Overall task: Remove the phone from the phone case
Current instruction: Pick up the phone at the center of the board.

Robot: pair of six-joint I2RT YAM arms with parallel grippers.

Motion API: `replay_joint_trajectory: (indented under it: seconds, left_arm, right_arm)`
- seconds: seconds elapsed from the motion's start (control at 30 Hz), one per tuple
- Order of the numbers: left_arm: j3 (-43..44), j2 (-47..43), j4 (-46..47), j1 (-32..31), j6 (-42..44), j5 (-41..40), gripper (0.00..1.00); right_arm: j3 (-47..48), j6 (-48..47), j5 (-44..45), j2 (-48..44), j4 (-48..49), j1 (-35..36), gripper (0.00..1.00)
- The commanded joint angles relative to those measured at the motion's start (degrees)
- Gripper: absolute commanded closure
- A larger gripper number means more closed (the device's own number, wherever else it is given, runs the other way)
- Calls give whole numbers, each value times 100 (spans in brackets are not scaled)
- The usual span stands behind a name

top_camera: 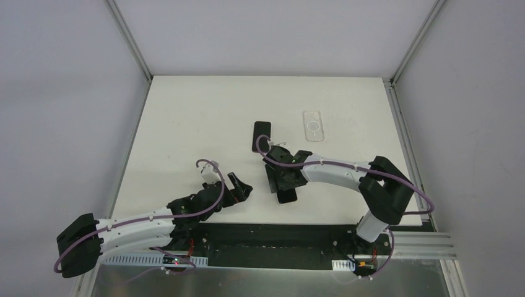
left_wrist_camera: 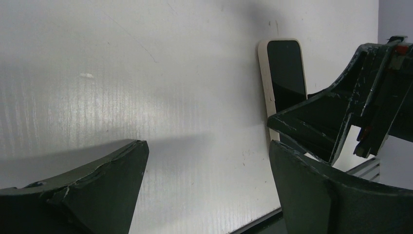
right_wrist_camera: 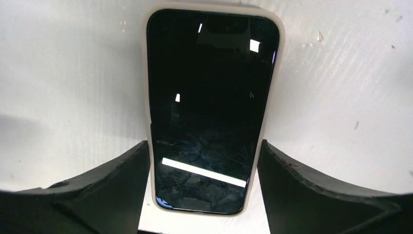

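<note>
Presently on record:

Item 1, right gripper (right_wrist_camera: 203, 146): jaws drawn in across the width of the phone case (left_wrist_camera: 263, 78), pads appearing to touch both long edges; how firmly they grip cannot be told.

Item 2, phone (right_wrist_camera: 202, 112): between this gripper's fingers, flat on the table (top_camera: 204, 111), screen up and seated in its case. Its long axis runs along the gripper's reach, the near end showing behind the fingers.

Item 3, left gripper (left_wrist_camera: 207, 151): near, to the right gripper's left, fully spread, holding nothing, clear of the case.

Item 4, second dark phone (top_camera: 262, 136): just beyond the right gripper.

Item 5, empty clear case (top_camera: 313, 125): beyond it, to its right.

Judgement: the right arm has the case, and the left arm is free to pry.
</note>
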Motion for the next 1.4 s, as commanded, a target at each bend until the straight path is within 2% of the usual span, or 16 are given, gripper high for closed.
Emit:
replay_joint_trajectory:
  seconds: [0.0, 0.23, 0.37, 0.47, 0.53, 0.73, 0.97, 1.13, 1.37]
  left_arm:
    - [-10, -343, -93, -6, -100, -217, 1]
    - [8, -820, -81, -2, -174, -529, 1]
    - [320, -950, 16, 2, 456, -302, 1]
    - [669, -839, 461, 10, 1111, 382, 1]
    - [902, -651, 817, 9, 1439, 1115, 1]
    - [1792, 246, 1003, 9, 1842, 2576, 1]
    - [2270, 1219, 1167, -11, 1651, 2985, 5]
    - [2484, 1683, 1427, -15, 1586, 3226, 19]
    - [2626, 2053, 1518, -28, 1427, 3102, 31]
  right_arm:
    - [-30, 3, 281, -874, -354, 104, 100]
    - [-465, -237, 436, -1957, -415, 339, 100]
    - [-1069, -451, 554, -2935, -46, 679, 100]
    - [-1633, -599, 741, -3743, 413, 1045, 100]
    - [-1964, -650, 787, -4291, 697, 1262, 100]
    - [-2595, -654, 1082, -5536, 1287, 1803, 100]
    - [-2630, -718, 1652, -5713, 1321, 2275, 100]
    - [-2637, -751, 1875, -5698, 1403, 2438, 100]
    - [-2656, -727, 1971, -5682, 1482, 2511, 100]
